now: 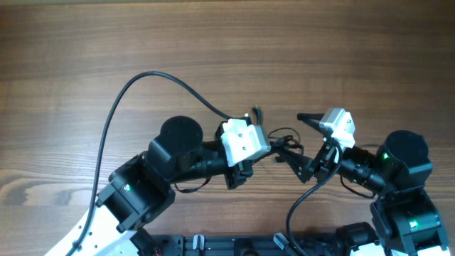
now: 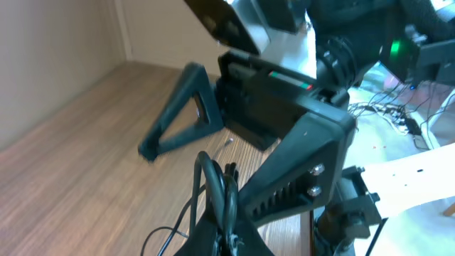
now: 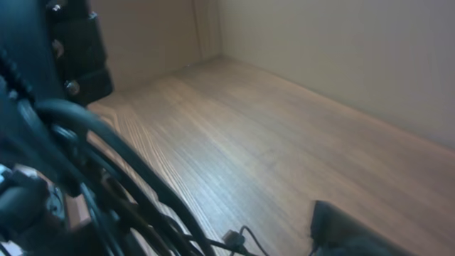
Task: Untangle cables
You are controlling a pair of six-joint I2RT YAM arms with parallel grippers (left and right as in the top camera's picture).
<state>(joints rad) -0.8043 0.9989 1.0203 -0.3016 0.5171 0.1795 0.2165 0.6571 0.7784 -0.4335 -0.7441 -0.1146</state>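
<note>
Cables [image 1: 282, 132] pinched in left gripper [image 1: 286, 149], facing right gripper [image 1: 304, 146].

Open tabletop [image 1: 227, 43] lay from 9 through 12 to 3 o'clock; left arm [image 1: 178, 160], right arm [image 1: 370, 167] and cables [image 1: 282, 134] crowded 6 o'clock.

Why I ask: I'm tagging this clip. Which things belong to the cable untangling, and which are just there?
Job: cables; left gripper, shut on them; right gripper, open.
Just there: wooden table; thick camera wire.
</note>
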